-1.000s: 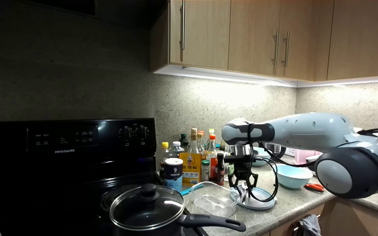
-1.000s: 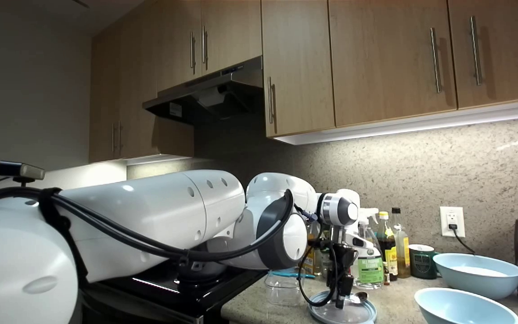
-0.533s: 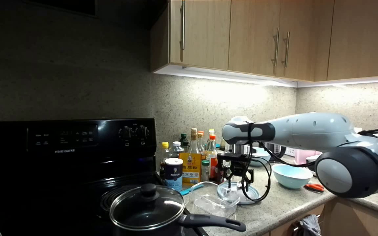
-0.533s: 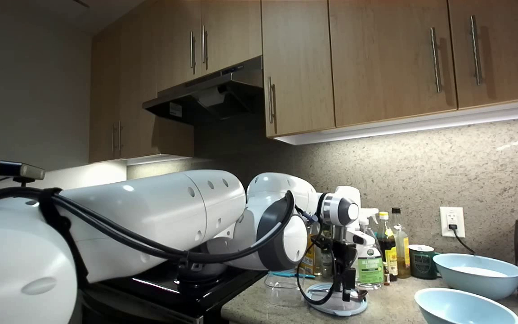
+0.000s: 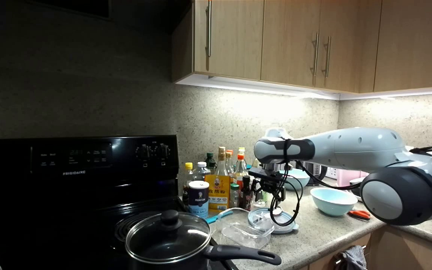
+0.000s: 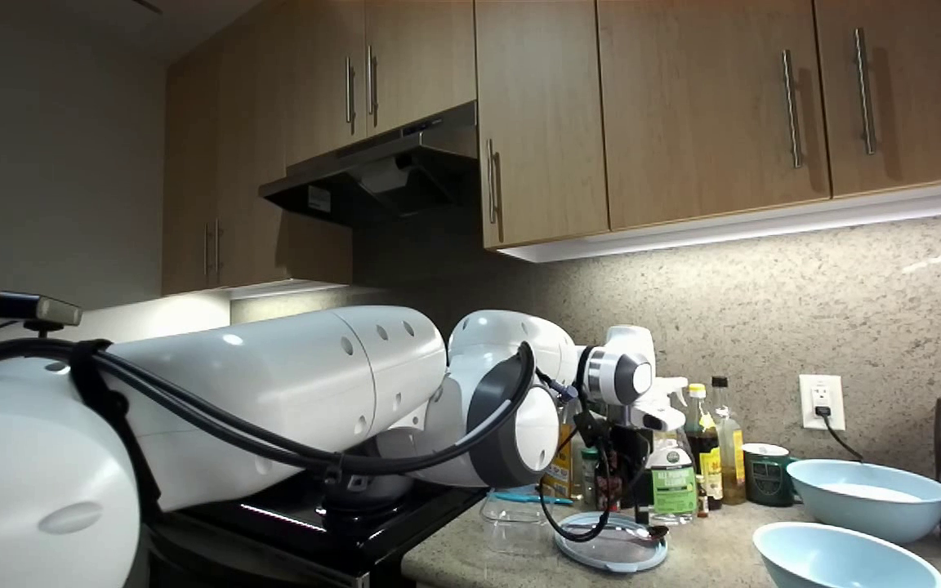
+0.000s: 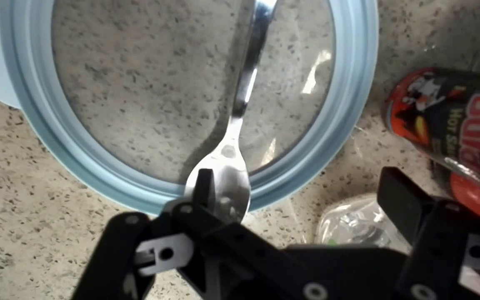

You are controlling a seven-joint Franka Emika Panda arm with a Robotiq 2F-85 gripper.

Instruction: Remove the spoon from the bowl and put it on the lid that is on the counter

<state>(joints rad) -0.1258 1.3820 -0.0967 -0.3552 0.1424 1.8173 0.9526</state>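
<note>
A shiny metal spoon [image 7: 229,153] lies on the round lid [image 7: 356,62], its bowl end crossing the pale blue rim. The lid [image 5: 289,228] rests flat on the counter and shows in both exterior views. My gripper [image 7: 300,187] stands open above the lid's edge with nothing between its fingers. One finger overlaps the spoon's bowl end in the wrist view, but the fingers look raised off it. Of two pale blue bowls, the nearer bowl [image 6: 813,563] and the farther bowl [image 6: 867,514], I cannot tell which is the task's. No spoon shows in either.
Close to the lid stand a clear container [image 5: 238,232] and a hot sauce bottle [image 7: 444,116]. A lidded pot [image 5: 167,243] is on the stove, handle toward the counter. A spray bottle [image 6: 672,490] stands behind my gripper. Red-handled scissors or pliers [image 5: 359,214] lie by the nearer bowl.
The jaws have spread and let go of the spoon. My gripper has risen and turned. The lid, with the spoon, has shifted toward the stove and the wall.
</note>
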